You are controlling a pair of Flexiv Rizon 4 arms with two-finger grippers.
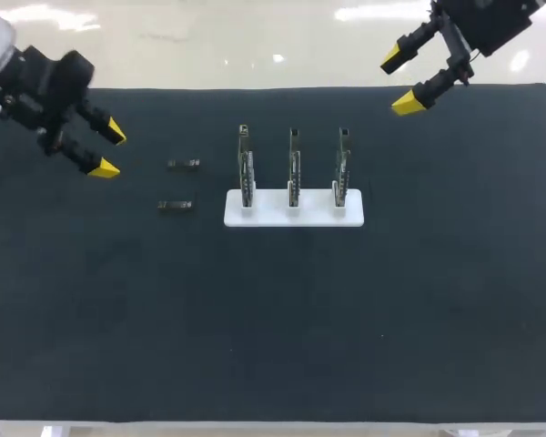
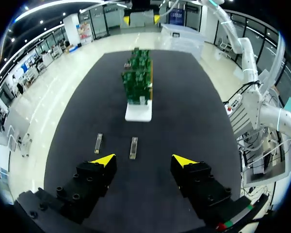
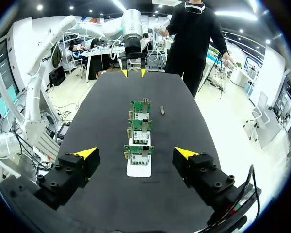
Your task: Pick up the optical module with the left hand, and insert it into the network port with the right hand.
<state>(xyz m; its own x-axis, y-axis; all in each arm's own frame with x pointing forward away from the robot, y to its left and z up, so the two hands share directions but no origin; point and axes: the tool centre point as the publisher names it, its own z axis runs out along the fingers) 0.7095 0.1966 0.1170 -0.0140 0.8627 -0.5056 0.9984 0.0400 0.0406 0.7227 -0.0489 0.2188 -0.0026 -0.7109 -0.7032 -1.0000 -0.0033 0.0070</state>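
One optical module [image 1: 183,164] is laid flat on the dark counter [image 1: 273,328], and a second optical module [image 1: 176,206] lies near it. Both are left of the white holder [image 1: 294,208], in which three circuit boards [image 1: 294,164] are stood upright. The left gripper [image 1: 109,150] is held over the counter's left side, fingers released. The right gripper [image 1: 399,81] is held at the far right edge, fingers likewise spread, nothing grasped.
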